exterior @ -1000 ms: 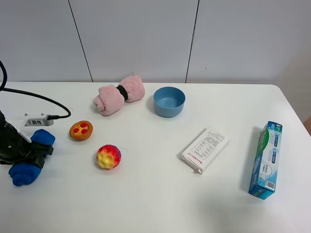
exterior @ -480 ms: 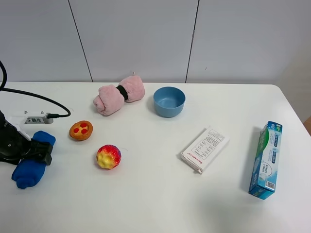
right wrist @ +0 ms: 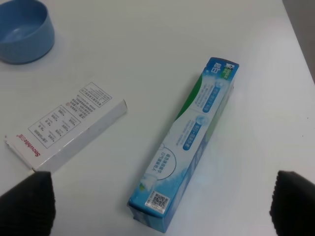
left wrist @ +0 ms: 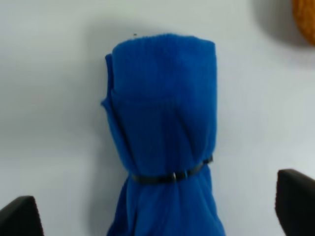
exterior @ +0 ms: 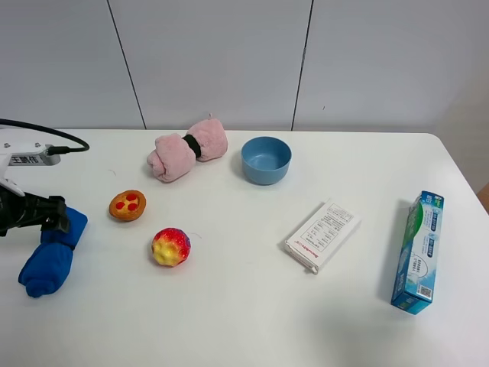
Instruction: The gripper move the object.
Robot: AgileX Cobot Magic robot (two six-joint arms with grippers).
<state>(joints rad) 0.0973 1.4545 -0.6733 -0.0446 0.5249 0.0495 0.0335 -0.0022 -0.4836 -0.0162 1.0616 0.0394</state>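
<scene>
Since a second ago your left gripper (exterior: 55, 215) has lifted off the blue rolled towel (exterior: 50, 253), fingers wide and empty, leaving it lying on the desk's (exterior: 244, 306) left edge, seemingly placed.

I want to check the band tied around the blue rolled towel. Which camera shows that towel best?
The left wrist view: the blue rolled towel fills the picture and its dark band shows clearly, lying between the open left tool's fingertips. The exterior high view shows it small, at the table's left edge, partly behind the arm. The right wrist view does not show it.
</scene>
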